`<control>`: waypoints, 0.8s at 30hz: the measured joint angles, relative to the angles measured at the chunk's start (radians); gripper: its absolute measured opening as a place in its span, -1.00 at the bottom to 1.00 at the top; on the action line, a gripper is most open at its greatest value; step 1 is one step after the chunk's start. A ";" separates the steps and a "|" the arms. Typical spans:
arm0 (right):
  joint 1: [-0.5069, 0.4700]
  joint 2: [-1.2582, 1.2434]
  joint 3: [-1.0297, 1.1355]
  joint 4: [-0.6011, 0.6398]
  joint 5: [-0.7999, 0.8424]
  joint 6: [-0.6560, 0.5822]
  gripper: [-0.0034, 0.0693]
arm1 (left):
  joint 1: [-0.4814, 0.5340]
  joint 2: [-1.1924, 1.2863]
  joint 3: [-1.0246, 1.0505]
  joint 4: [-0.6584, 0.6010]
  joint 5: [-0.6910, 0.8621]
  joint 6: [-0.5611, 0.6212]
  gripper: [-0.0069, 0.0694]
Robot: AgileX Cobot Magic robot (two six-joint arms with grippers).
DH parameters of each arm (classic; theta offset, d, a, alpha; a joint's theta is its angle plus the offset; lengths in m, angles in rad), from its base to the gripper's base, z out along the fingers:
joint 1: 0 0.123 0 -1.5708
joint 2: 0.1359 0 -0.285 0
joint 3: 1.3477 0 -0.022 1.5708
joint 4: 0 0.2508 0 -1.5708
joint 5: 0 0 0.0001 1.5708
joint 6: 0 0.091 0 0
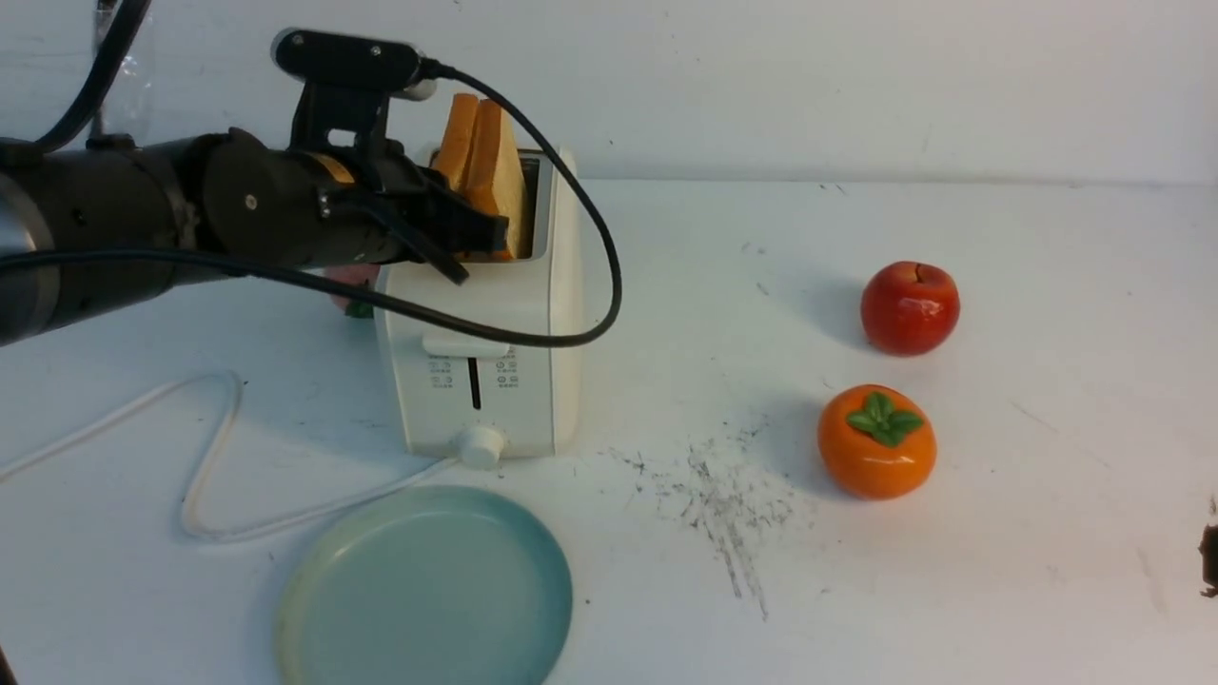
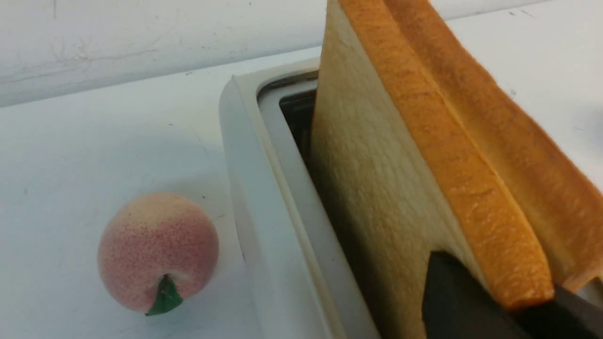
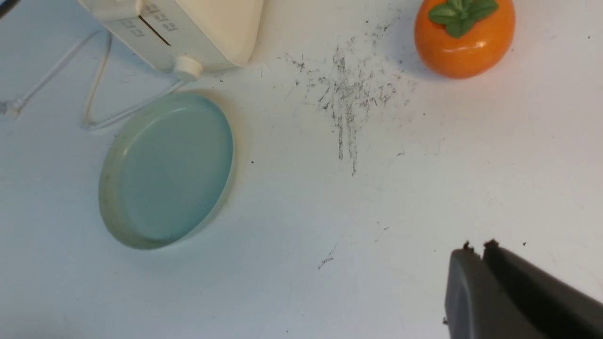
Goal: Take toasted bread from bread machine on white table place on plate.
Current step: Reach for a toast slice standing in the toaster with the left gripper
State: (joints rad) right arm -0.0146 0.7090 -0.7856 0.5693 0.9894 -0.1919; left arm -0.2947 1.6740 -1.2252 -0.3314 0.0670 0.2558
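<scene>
The left arm (image 1: 143, 228) reaches in from the left edge of the front view, level with the top of the bread machine (image 1: 495, 323). Its jaws are clamped on the lower near corner of the toasted bread (image 1: 485, 166). In the left wrist view one dark finger (image 2: 452, 296) lies flat against the pale face of the nearer slice.

Below the arm, a white cord (image 1: 205, 447) loops across the bench (image 1: 999, 571) to the front foot of the bread machine. A pink peach (image 2: 158, 252) sits on the bench just beside the machine's left wall.

The two slices stand tilted and pressed together face to face. Their upper parts rise well above the top of the bread machine and their lower edges are still down in its opening. The plate (image 1: 428, 590) lies on the bench just in front of the machine, bare.

Right of the plate comes a patch of grey-black scuff marks (image 1: 728, 504). Further right are a red apple (image 1: 910, 307) and, nearer the camera, an orange persimmon (image 1: 876, 440) with a green leaf cap.

At the far right, the right arm's jaws are together with nothing between them, and their fingers (image 3: 471, 292) hang over bare bench, well apart from the plate
</scene>
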 joint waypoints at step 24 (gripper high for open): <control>0.000 0.000 0.000 0.000 -0.004 0.000 -0.78 | 0.000 -0.503 0.000 -0.029 0.341 -0.056 -0.71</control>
State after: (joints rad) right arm -0.0146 0.7090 -0.7856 0.5693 0.9857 -0.1919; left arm -0.2947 1.1714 -1.2252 -0.3609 0.4075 0.1999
